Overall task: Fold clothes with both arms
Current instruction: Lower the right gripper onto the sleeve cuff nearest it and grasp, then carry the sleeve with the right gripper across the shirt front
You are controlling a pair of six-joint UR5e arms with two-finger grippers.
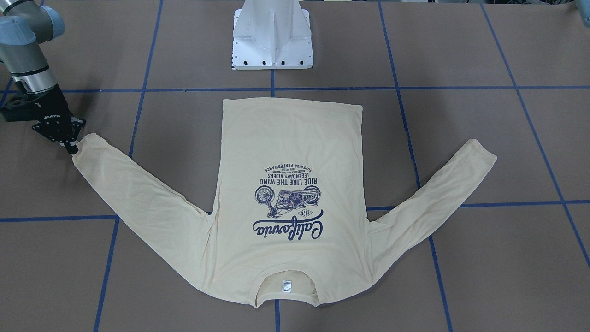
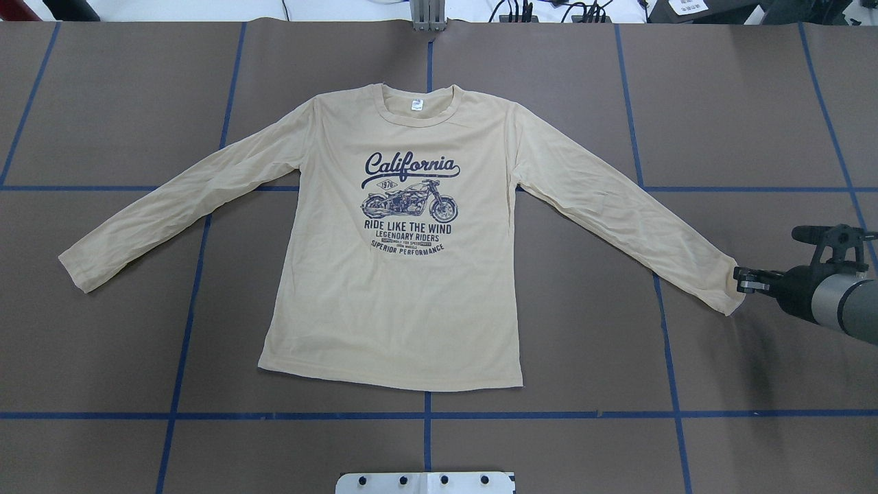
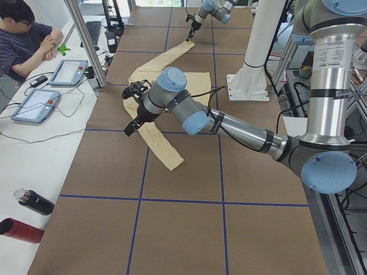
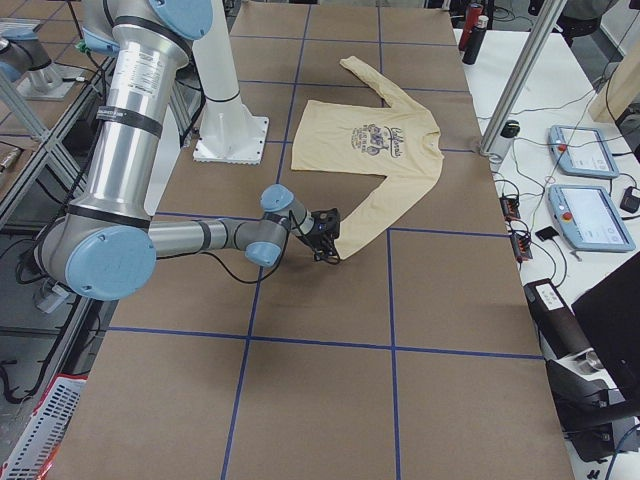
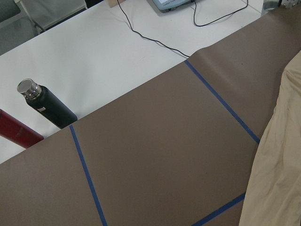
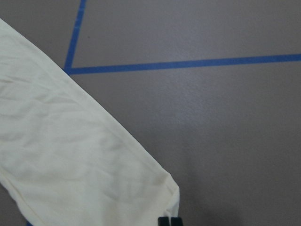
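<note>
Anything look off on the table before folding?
Nothing stands out. The shirt lies flat and print up, with both sleeves spread and only light wrinkles. It is not torn or bunched. The right gripper is at one cuff.

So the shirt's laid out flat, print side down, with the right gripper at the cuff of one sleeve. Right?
Not quite. The T-shirt lies print side up: the overhead view shows the navy California print facing the camera. The rest holds: it is spread flat, and the right gripper is at the cuff of one sleeve.
</note>
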